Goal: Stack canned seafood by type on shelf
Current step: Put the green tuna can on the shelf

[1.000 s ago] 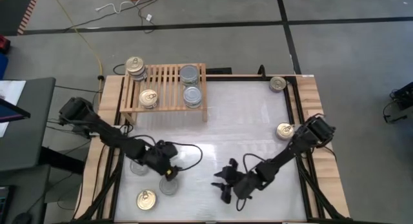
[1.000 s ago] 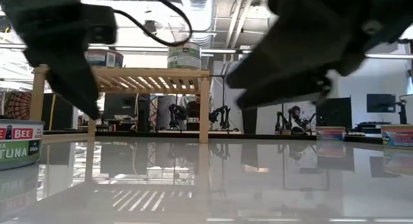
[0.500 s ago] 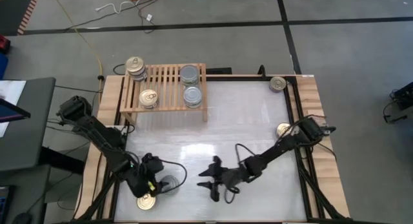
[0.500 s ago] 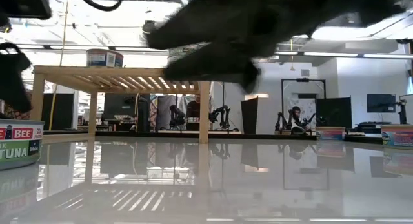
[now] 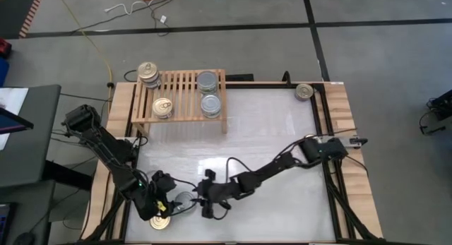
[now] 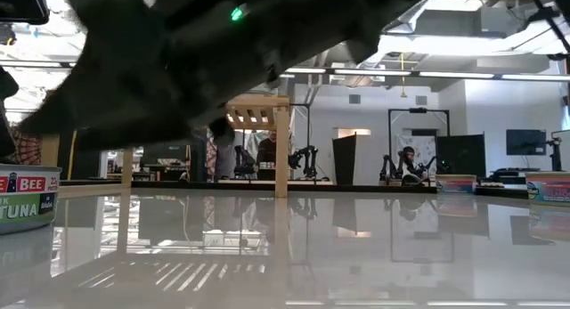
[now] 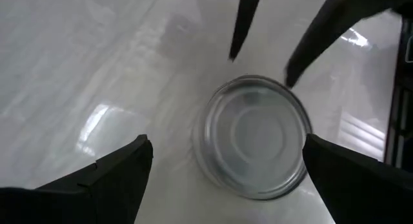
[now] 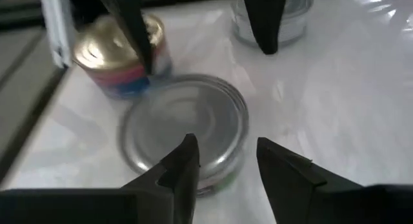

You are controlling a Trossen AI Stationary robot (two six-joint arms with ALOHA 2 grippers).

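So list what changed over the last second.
The right tool swept left across the table to the silver can; the left tool dropped back toward the near edge by the same can. Neither holds anything. The shelf and its cans stayed put.

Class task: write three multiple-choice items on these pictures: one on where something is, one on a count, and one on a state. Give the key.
1. Where is the silver-topped tin that the left tool and the right tool are both near?
A. on the shelf
B. on the white tabletop
C. on the floor

2. How many silver-topped tins are on the shelf?
A. two
B. five
C. none

3. How is the left tool?
A. shut on a tin
B. out of view
C. wide open

Key:
1 B: the tin stands on the table, far from the shelf.
2 A: the high view shows two tins.
3 C: its fingers stand well clear on either side of the tin.
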